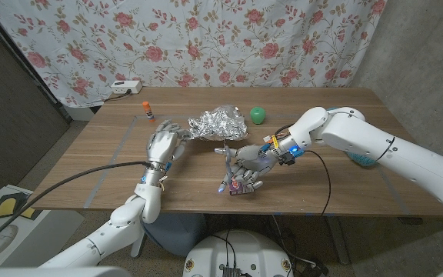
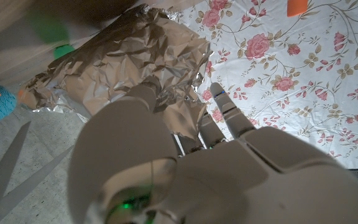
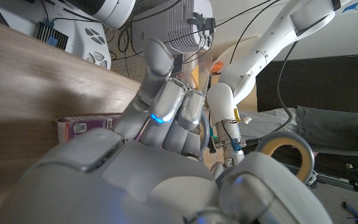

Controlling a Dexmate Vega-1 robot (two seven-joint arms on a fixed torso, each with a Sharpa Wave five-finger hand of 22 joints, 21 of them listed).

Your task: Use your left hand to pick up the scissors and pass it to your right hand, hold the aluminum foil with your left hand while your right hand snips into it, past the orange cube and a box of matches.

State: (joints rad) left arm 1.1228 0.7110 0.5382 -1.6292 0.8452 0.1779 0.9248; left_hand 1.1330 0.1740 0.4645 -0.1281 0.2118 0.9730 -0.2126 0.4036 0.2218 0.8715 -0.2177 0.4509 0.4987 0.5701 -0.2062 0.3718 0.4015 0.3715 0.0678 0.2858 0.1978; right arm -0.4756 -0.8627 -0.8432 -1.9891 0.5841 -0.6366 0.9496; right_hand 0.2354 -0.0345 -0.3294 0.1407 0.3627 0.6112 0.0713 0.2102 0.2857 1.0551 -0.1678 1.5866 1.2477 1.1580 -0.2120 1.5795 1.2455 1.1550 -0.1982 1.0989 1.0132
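The right hand [image 1: 246, 165] holds the scissors [image 1: 227, 156] near the middle of the wooden worktop [image 1: 344, 146]. Its fingers are curled through the handles, and the blades point up toward the aluminum foil [image 1: 219, 123]. In the right wrist view one grey handle ring [image 3: 286, 158] shows beside the closed fingers [image 3: 166, 106].

The left hand [image 1: 165, 146] stands just left of the foil, fingers closed on its crumpled edge. In the left wrist view the foil's edge is gripped between the thumb and fingers. The scissor blades [image 2: 11, 171] also appear in that view, beside the foil.

The foil is a crumpled silver sheet at the far middle of the worktop. Under the right hand, near the front edge, lies a small purple box [image 1: 237, 188], probably the box of matches. A green ball [image 1: 258, 115] sits just right of the foil. A small orange-capped tube [image 1: 148, 110] stands at the far left.
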